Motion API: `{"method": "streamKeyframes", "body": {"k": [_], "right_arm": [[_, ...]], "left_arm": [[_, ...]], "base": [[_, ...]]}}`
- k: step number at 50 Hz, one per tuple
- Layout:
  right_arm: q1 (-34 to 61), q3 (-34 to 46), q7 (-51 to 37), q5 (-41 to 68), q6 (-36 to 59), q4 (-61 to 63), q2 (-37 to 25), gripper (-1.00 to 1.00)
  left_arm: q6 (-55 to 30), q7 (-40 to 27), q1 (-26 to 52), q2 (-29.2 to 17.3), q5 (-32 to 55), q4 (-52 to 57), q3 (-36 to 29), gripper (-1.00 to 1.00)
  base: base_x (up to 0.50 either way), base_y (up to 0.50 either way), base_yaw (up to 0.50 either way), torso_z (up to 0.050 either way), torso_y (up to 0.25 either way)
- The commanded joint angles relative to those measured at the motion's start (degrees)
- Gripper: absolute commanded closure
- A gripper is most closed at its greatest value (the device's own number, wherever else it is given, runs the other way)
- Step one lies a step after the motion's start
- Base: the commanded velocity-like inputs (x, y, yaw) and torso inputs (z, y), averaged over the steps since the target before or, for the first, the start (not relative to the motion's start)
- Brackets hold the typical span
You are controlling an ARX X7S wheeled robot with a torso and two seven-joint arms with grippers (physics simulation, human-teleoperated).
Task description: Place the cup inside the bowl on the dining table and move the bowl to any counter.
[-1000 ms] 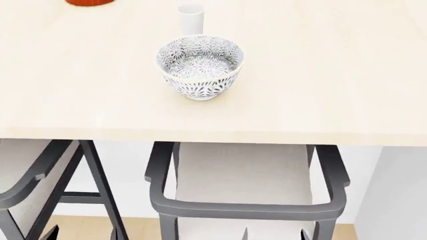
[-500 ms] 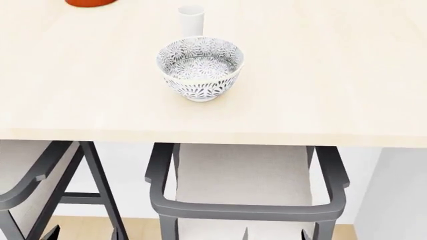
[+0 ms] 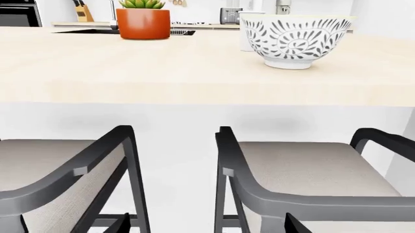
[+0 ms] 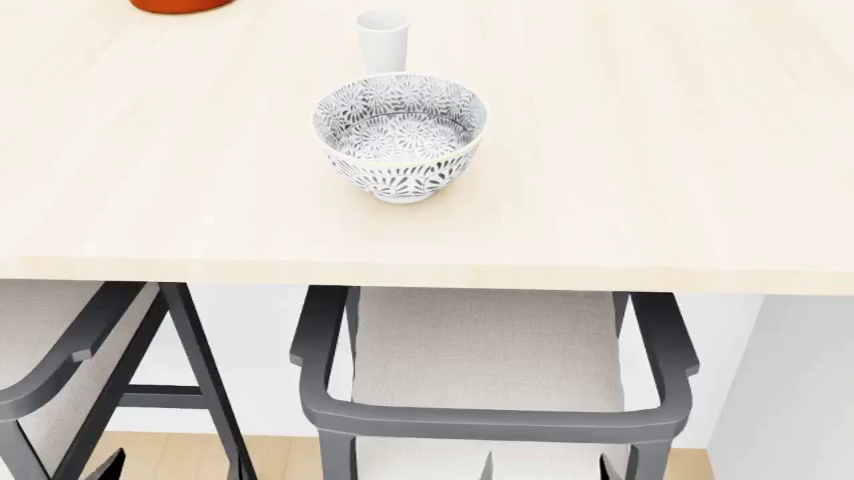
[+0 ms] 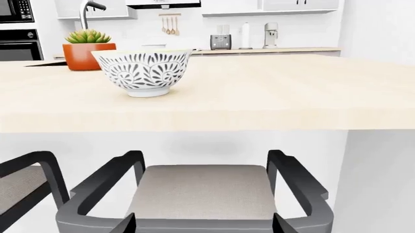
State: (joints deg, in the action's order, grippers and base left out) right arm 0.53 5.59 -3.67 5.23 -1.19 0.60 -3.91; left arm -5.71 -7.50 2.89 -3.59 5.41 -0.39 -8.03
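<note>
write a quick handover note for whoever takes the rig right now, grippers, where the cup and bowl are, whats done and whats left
Grippers: both open and empty; both wrist cameras sit low, by the chairs in front of the dining table.
Cup: upright on the table, just beyond the bowl, apart from it.
Bowl: upright on the table near its front edge, nothing in it.
Orange plant pot: further back on the left, away from both.
Done: nothing yet.
Left: grasp the cup, set it in the bowl, then carry the bowl to a counter.
</note>
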Motion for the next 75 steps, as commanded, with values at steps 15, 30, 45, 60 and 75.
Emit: {"method": "streamKeyframes", "body": {"k": [15,30,45,60,75], "right_arm": [[6.2,-7.0,-4.7,5.1,40.7,44.3,-7.1,-1.0],[38.5,-23.4,-1.3,20.0,85.1,55.9,-16.0,-1.0],[41.5,-26.5,-0.1,22.4,88.4,53.8,-18.2,-1.0],[41.7,-28.8,0.7,24.2,87.5,51.9,-19.2,-1.0],[41.4,-28.9,0.5,25.6,86.9,51.1,-19.2,-1.0]], "left_arm": [[-47.0,-3.3,8.8,-6.4,11.1,41.2,3.7,-1.0],[-77.6,0.1,33.0,-2.1,24.1,48.9,27.2,-1.0],[-84.2,-9.9,37.9,-9.8,33.9,45.9,26.1,-1.0],[-82.4,-17.8,40.7,-11.9,41.2,42.7,22.2,-1.0],[-81.9,-21.0,40.1,-14.6,47.9,42.2,24.0,-1.0]], "base": [[0.0,0.0,0.0,0.0,0.0],[0.0,0.0,0.0,0.006,0.0],[0.0,0.0,0.0,0.039,0.0],[0.21,0.17,0.0,0.0,0.0],[0.47,0.18,0.0,0.0,0.0]]}}
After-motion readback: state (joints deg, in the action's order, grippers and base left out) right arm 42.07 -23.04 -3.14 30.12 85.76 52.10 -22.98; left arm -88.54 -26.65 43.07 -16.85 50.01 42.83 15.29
